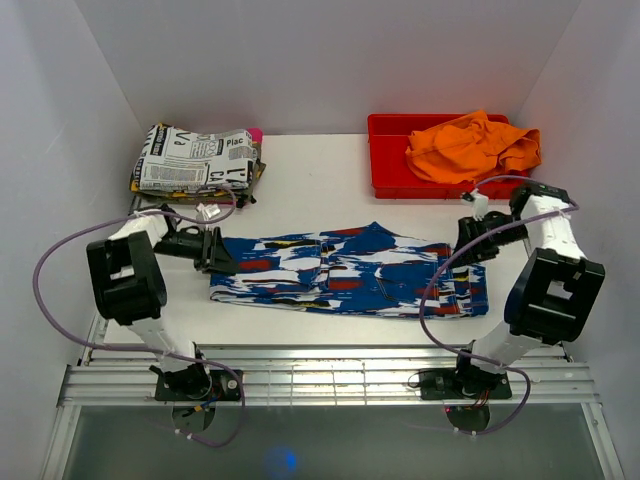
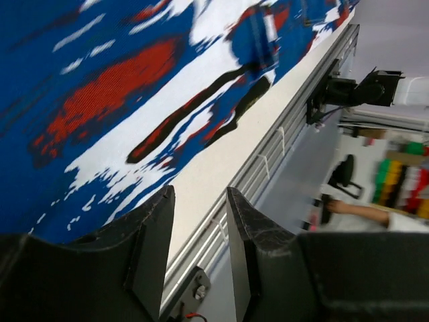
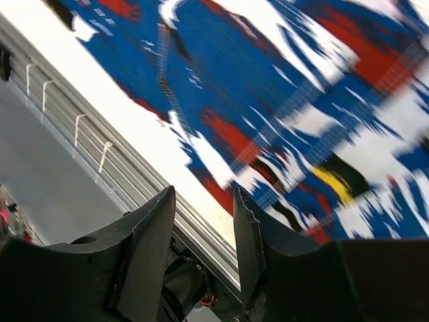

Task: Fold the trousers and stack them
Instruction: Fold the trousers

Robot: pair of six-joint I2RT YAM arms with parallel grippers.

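Note:
The royal blue trousers (image 1: 345, 272), streaked white with red, black and yellow patches, lie flat across the middle of the white table (image 1: 320, 170), lengthwise left to right. My left gripper (image 1: 215, 250) is at their left end, low over the cloth. In the left wrist view it (image 2: 199, 194) is open and empty, with the trousers (image 2: 100, 100) just beyond the fingertips. My right gripper (image 1: 470, 240) is at their right end. In the right wrist view it (image 3: 203, 194) is open and empty above the near edge of the trousers (image 3: 268, 100).
A folded newspaper-print cloth (image 1: 195, 160) lies at the back left. A red tray (image 1: 385, 165) at the back right holds an orange cloth (image 1: 470, 145). An aluminium rail (image 1: 320, 380) runs along the near table edge. White walls close in the sides.

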